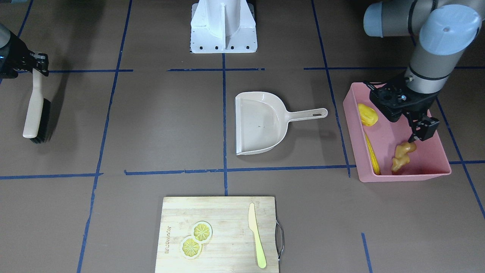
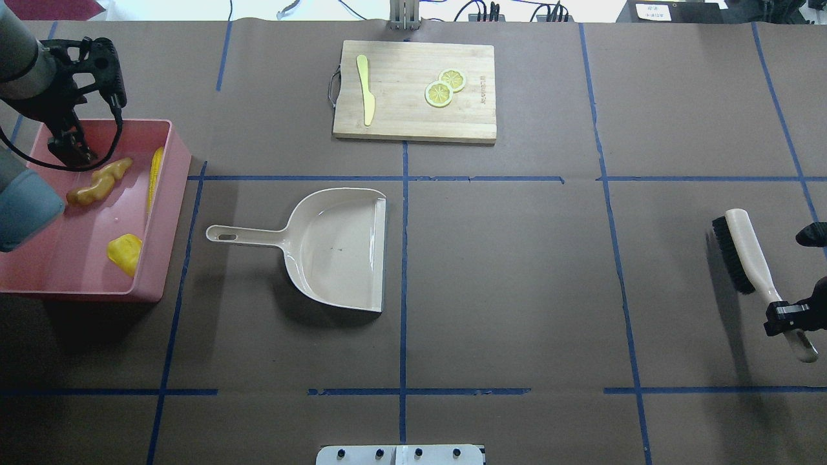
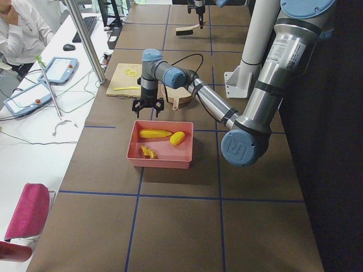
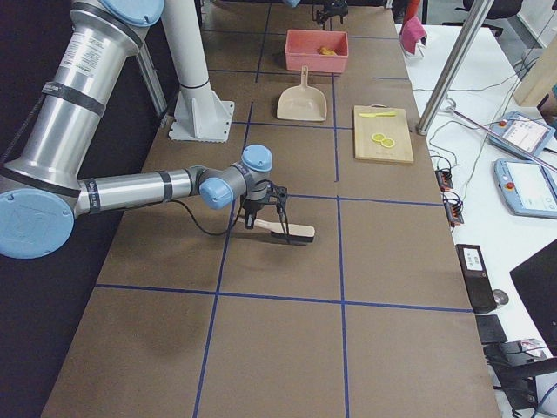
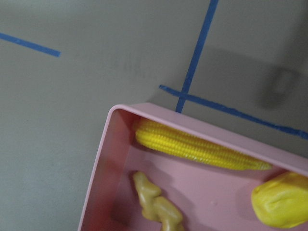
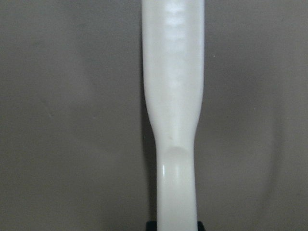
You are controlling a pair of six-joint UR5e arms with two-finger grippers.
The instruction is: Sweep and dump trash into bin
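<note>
Left gripper (image 1: 409, 127) has its jaws apart, ginger root (image 1: 401, 155) just below in the pink bin (image 1: 413, 177). Right gripper (image 1: 38, 64) clamps the brush (image 1: 34, 113).

Cutting board (image 1: 227, 216) w/ small logo — txt unreadable.

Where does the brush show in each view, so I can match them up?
Exterior front-facing: brush, far left, in the right gripper.
Overhead exterior: brush, far right.
Exterior left: brush, top, far end.
Exterior right: brush, centre, near arm.
Left wrist: not in view.
Right wrist: only its white handle.
Shared landmark: pink bin, at the table's opposite end, absent only from the right wrist view.
</note>
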